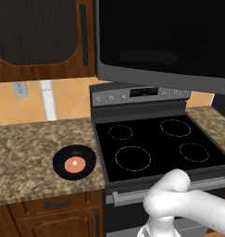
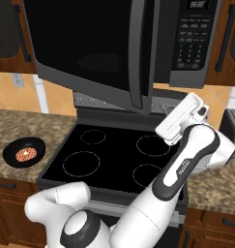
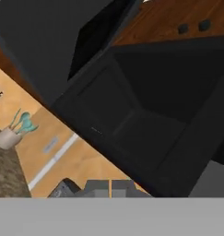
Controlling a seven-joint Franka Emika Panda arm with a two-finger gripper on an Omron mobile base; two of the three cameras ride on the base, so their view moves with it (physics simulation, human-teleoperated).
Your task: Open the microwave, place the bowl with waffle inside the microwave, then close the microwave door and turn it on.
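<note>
Granite tabletop (image 1: 26,148) beside the stove (image 1: 155,143); microwave door (image 2: 90,48) swung open.
Bowl (image 1: 74,162) with waffle (image 1: 74,164) near the tabletop's front edge; jaws' state unclear.

Glossy black glass microwave door (image 2: 85,43), speckled stone counter (image 1: 26,152)

Granite counter (image 1: 26,152) in my left base view.
I've got the black bowl (image 1: 74,162) sitting on it, just beside the stove (image 1: 155,143).

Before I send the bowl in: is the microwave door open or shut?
Open. The microwave door stands swung out over the stove, and the hand view looks into the dark cavity.
</note>
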